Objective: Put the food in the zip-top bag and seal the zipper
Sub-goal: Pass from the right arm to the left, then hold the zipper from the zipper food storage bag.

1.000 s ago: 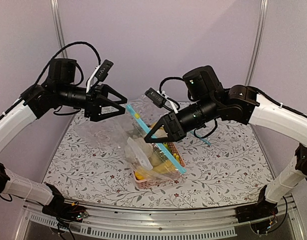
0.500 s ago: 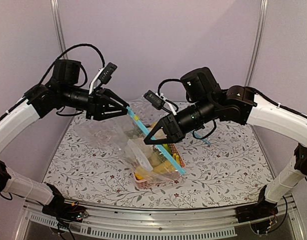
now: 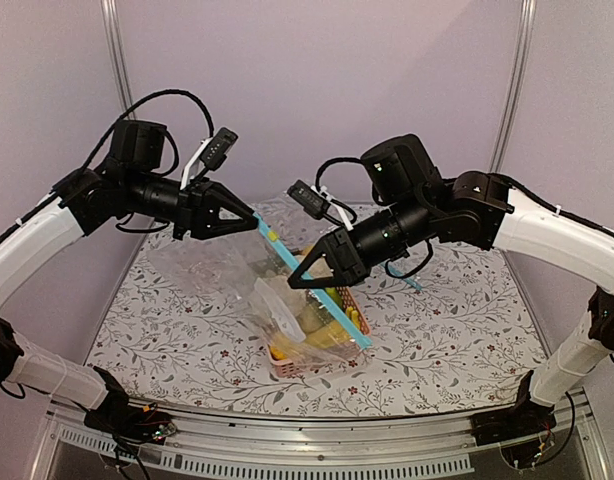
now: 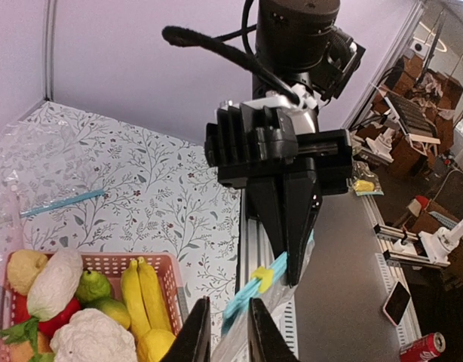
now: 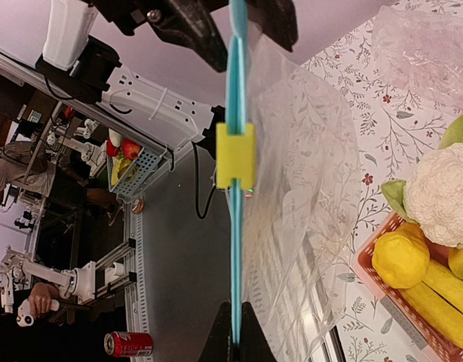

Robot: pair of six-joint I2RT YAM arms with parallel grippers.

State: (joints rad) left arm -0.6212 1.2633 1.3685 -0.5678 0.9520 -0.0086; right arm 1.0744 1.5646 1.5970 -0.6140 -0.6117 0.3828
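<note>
Two grippers work the zipper (image 5: 235,249): left gripper (image 3: 252,213) closing on its end, right gripper (image 3: 297,280) clamped further along, yellow slider (image 5: 235,155) between them. The zip-top bag (image 5: 299,188) hangs below the fingers (image 4: 197,335), limp and likely slippery, so the stiffer strip seems the surest hold; the food (image 4: 54,283) sits in the pink basket (image 4: 111,262) beneath.

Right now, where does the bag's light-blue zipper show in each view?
Top external: the zipper slants across the centre, over the pink basket.
Left wrist: bottom centre, right of the basket.
Right wrist: a vertical line at centre, left of the basket.
Shared landmark: the pink basket.
</note>
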